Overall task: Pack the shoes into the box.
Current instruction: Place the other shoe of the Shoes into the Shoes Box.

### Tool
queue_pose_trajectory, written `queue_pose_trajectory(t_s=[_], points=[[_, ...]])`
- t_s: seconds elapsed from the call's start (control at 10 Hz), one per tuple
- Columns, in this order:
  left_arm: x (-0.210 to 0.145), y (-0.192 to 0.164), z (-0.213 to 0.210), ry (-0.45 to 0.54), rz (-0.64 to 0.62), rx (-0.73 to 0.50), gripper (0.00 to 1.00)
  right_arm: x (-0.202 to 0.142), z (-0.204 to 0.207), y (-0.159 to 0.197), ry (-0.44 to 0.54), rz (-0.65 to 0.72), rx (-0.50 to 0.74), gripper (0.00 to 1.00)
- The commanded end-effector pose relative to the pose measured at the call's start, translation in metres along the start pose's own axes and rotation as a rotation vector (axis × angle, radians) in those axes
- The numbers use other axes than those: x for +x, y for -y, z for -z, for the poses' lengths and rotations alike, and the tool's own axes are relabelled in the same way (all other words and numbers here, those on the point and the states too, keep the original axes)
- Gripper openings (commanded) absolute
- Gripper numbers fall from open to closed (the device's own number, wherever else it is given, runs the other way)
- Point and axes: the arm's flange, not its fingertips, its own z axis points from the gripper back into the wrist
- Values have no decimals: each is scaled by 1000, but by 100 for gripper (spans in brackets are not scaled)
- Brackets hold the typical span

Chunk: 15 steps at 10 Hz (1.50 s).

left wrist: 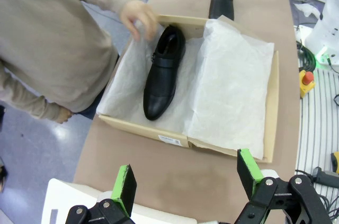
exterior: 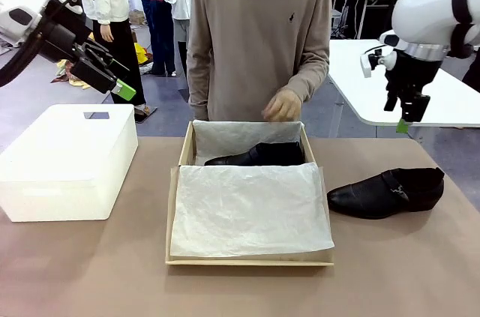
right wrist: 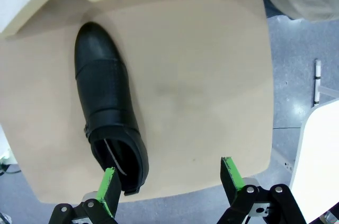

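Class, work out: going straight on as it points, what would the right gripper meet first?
The right gripper would probably reach bare table first, close beside the loose shoe; depth is unclear.

Shoe in box (exterior: 259,156) & shoe on counter (exterior: 386,192): black leather, glossy, smooth toes w/ light sheen. Box (exterior: 247,261): tan cardboard, matt. Tissue paper (exterior: 247,208): white, thin, crinkled. Counter (exterior: 90,272): brown, matt, smooth. Bin (exterior: 67,159): white plastic, smooth, dull finish. Sweater (exterior: 259,25): beige knit cloth. Left tool (left wrist: 185,176) & right tool (right wrist: 169,173): black hard bodies w/ small metal screws; green pads (left wrist: 125,187) matt.
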Motion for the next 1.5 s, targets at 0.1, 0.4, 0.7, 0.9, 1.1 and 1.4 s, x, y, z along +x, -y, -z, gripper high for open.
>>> queue_pose_trajectory(t_s=[0.1,0.4,0.7,0.9,1.1,1.4], points=[[-1,-1,-1,16,12,-10,100,-29,9,-25,27,-22,-21,100],[-1,-1,-1,16,12,-10,100,-44,19,-38,11,-3,-2,100],[-1,-1,-1,16,12,-10,100,-38,15,-31,5,17,15,100],[-1,-1,-1,16,12,-10,100,-38,15,-31,5,17,15,100],[-1,-1,-1,16,12,-10,100,-38,15,-31,5,17,15,100],[-1,-1,-1,16,12,-10,100,-42,27,-39,27,-8,-3,100]])
